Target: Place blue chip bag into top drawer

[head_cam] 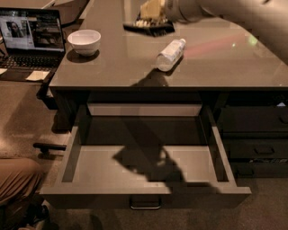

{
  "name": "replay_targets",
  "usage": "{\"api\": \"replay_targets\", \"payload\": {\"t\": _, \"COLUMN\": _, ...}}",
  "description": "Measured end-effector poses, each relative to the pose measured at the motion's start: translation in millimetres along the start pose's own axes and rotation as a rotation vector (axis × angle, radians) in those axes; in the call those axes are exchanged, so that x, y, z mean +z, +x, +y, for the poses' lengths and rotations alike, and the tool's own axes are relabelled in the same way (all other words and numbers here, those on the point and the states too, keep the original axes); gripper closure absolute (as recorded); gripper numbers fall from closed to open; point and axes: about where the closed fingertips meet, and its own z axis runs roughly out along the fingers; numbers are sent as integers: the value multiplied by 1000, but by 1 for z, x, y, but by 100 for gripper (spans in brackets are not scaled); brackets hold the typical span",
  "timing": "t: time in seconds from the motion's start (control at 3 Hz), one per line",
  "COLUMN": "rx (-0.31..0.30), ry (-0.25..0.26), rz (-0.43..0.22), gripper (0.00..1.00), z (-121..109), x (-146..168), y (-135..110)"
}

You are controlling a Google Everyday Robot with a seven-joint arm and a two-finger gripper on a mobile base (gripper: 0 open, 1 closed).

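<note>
The blue chip bag [149,28] is up in the air over the far side of the table, dark with pale print. My gripper [152,11] holds it, at the end of the pale arm [234,13] that comes in from the upper right. The top drawer [72,155] stands pulled out below the tabletop. Its flat grey bottom holds nothing but the arm's shadow, and its metal handle [145,205] is at front centre.
A clear plastic bottle [170,54] lies on its side mid-table. A white bowl [83,41] stands at the table's left. An open laptop [31,40] sits further left. Dark drawers with black handles [256,134] are on the right. A person's knee [18,177] is at lower left.
</note>
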Motion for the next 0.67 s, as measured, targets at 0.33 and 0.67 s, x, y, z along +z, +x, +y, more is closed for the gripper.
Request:
{"api": "replay_targets", "payload": {"t": 0.33, "rx": -33, "ry": -109, "rz": 174, "gripper": 100, "z": 22, "x": -18, "y": 56}}
{"api": "replay_targets", "payload": {"t": 0.67, "rx": -106, "ry": -134, "rz": 238, "gripper": 100, "z": 27, "x": -22, "y": 74}}
